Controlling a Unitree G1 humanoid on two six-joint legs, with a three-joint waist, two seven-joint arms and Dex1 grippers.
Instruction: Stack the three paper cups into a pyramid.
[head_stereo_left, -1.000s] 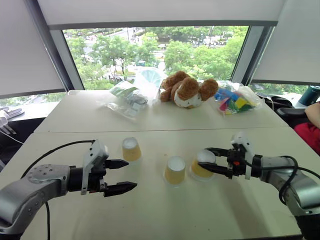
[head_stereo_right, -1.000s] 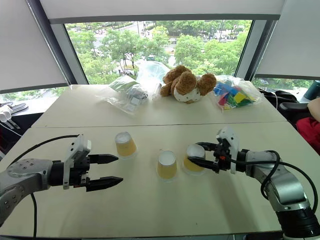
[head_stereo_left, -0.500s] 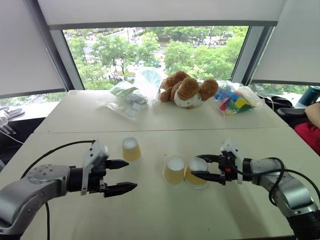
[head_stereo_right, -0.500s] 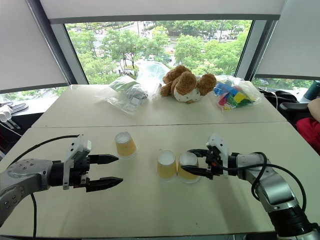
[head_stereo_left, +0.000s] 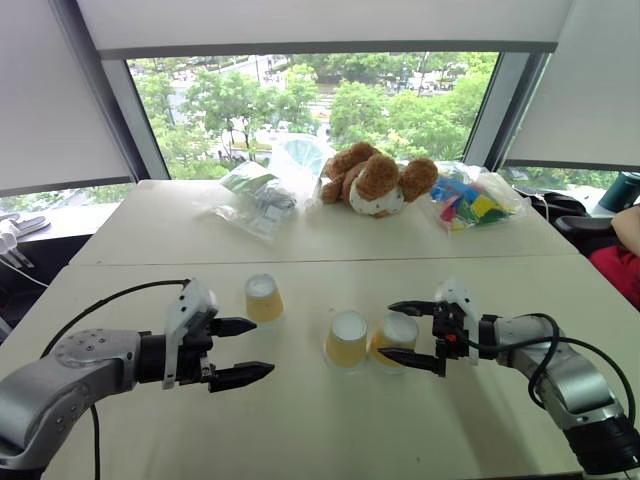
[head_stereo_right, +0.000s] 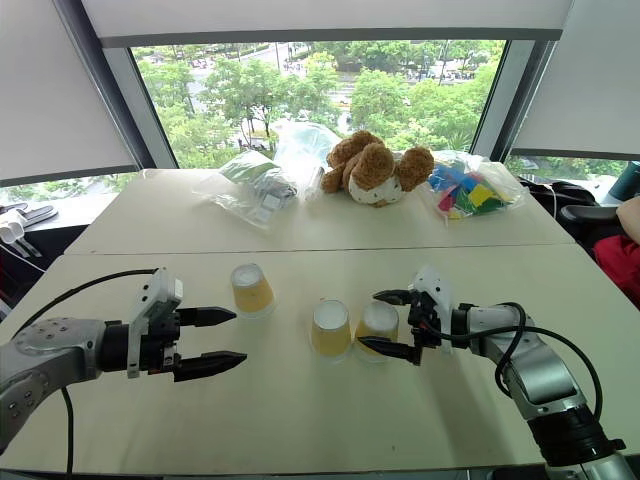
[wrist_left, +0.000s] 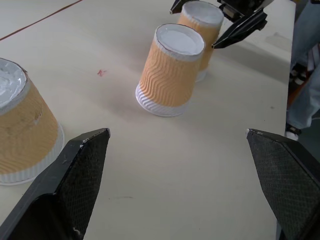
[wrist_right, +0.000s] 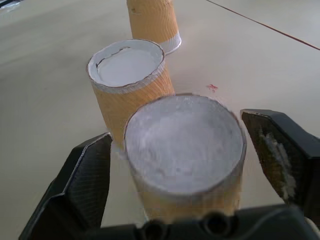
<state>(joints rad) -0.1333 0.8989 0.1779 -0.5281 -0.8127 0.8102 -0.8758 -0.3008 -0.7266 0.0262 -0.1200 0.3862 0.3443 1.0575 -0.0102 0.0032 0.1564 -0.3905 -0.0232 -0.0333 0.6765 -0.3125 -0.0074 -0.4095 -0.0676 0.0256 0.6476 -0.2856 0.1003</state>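
The desk (head_stereo_left: 500, 420) is carrying a brown plush toy (head_stereo_left: 377, 181) and plastic bags (head_stereo_left: 258, 200) along its far edge. The left gripper (head_stereo_left: 240, 352) is hovering released near the front left. The right gripper (head_stereo_left: 408, 333) is sitting spread around one cup (head_stereo_left: 396, 337), not clamping it. That cup is standing just beside a second cup (head_stereo_left: 348, 338) mid-desk; the third cup (head_stereo_left: 262, 298) is standing apart, leftward.

No legible text — none anywhere
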